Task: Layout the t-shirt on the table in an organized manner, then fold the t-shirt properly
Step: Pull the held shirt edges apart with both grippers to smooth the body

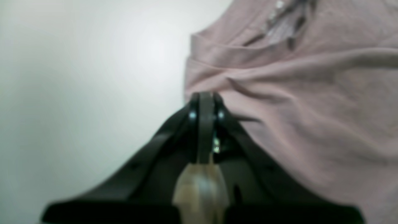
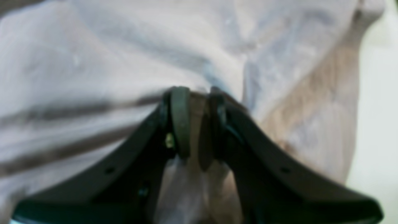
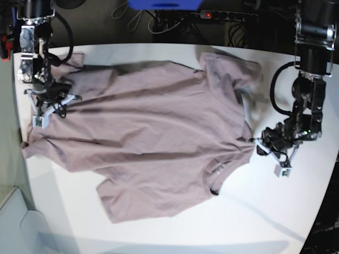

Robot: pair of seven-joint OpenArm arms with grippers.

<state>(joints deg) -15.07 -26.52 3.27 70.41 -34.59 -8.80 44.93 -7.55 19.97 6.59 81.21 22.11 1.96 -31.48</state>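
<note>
Base view, left to right: right claw (image 3: 46,100) sits at about 9 o'clock on the bench (image 3: 275,211), clamped on the t-shirt (image 3: 153,137) near its hem end; its wrist view shows a fold of cloth pinched between the two pads, jaws slightly apart around it. The shirt is spread across the middle of the bench, long axis running 9 to 3 o'clock, hem end toward 9, neck end toward 3. One sleeve sticks out toward 6 o'clock, the other lies bunched up near 1 o'clock. Body is mostly open but creased, with long wrinkles running between the two grip points, so I'd guess the cloth is under some tension. Neckline (image 3: 217,177) with its label sits around 4 o'clock of the shirt. Left claw (image 3: 258,142) is at 3 o'clock, jaws pressed together; its wrist view shows the tips right at the shirt's edge by the shoulder, with what looks like a thin bit of fabric trapped, though blur makes that uncertain. Progress, my read: layout is mostly done but not clean. Still left: flatten the wrinkles, square up the 1 o'clock sleeve, then all of the folding. No fold made yet.
</note>
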